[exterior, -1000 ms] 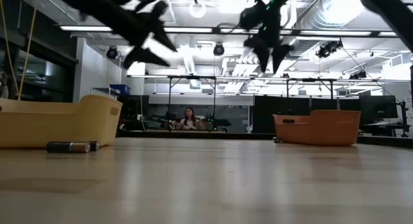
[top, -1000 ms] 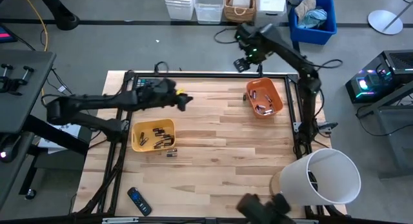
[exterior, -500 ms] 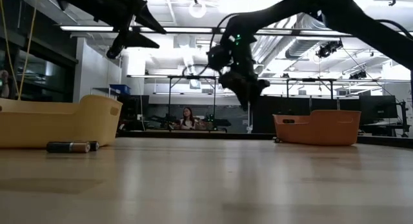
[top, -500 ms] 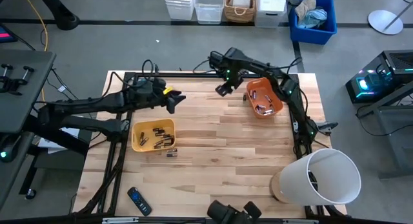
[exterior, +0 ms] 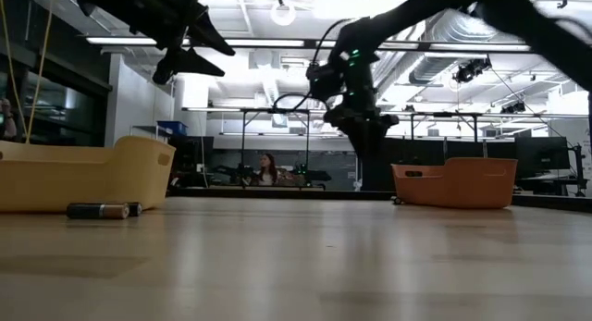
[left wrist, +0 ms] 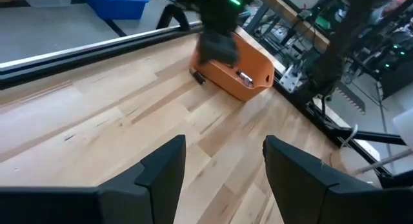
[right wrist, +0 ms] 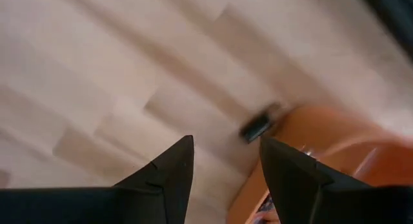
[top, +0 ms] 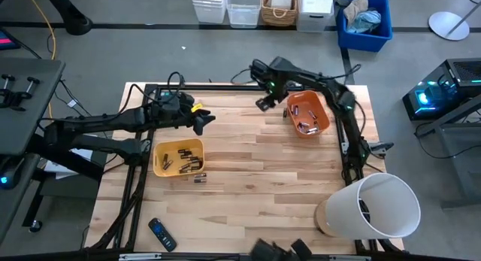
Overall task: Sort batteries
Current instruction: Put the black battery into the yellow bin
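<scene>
Several dark batteries lie in the yellow tray point(top: 179, 157) at the table's left and in the orange tray point(top: 307, 114) at the far right. Two batteries point(top: 199, 177) lie on the wood at the yellow tray's near right corner; they also show in the low view point(exterior: 98, 210). One small dark battery point(right wrist: 257, 128) lies on the wood against the orange tray's left wall; it also shows in the left wrist view point(left wrist: 198, 75). My left gripper point(top: 201, 120) hovers open and empty above the table, beyond the yellow tray. My right gripper point(top: 263, 103) hovers open and empty just left of the orange tray, above that lone battery.
A black remote control point(top: 161, 235) lies near the table's near left corner. A large white cylinder point(top: 376, 207) stands at the near right corner. A black frame rail point(top: 240, 86) runs along the far edge. Bare wood lies between the two trays.
My right gripper has swung from beyond the table's far edge toward the left and down, over the wood beside the orange tray, and then edged back a little toward that tray. My left gripper has drawn back a little toward the table's left edge.
</scene>
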`<state>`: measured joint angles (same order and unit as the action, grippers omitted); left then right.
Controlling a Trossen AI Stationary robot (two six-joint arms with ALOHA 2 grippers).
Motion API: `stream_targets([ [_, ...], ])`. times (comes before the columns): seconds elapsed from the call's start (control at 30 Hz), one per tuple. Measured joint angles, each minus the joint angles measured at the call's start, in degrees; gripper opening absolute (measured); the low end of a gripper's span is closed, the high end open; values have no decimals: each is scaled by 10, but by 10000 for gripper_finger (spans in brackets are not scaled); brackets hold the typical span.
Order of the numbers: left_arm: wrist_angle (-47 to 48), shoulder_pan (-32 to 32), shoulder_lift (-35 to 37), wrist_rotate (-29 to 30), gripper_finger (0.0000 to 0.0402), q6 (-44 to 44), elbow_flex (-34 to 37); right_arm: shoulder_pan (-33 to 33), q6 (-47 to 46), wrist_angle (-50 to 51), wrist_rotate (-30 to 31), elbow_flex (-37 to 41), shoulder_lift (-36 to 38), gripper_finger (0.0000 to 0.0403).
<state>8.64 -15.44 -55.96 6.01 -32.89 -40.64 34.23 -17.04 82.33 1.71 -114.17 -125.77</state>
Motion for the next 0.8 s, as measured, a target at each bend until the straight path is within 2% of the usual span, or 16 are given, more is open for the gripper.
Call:
stream_targets([
  [0.1,0,0,0,30,195,0,0,-11,-19,-84,-9,160,96,172],
  [0.17,0,-4,0,50,195,-1,0,-14,-52,-148,-39,258,162,172],
  [0.23,-7,-13,0,61,195,-4,0,-17,-98,-232,-58,313,212,172],
  [0.33,-25,-32,0,64,195,0,0,-28,-127,-278,-37,335,235,172],
  [0.47,-29,-54,0,63,195,0,0,-37,-144,-299,-31,337,203,172],
  [0.63,-29,-71,0,33,195,-19,0,-26,-175,-301,20,337,163,172],
  [0.8,-29,-71,0,31,195,-24,0,-8,-191,-290,51,337,149,172],
])
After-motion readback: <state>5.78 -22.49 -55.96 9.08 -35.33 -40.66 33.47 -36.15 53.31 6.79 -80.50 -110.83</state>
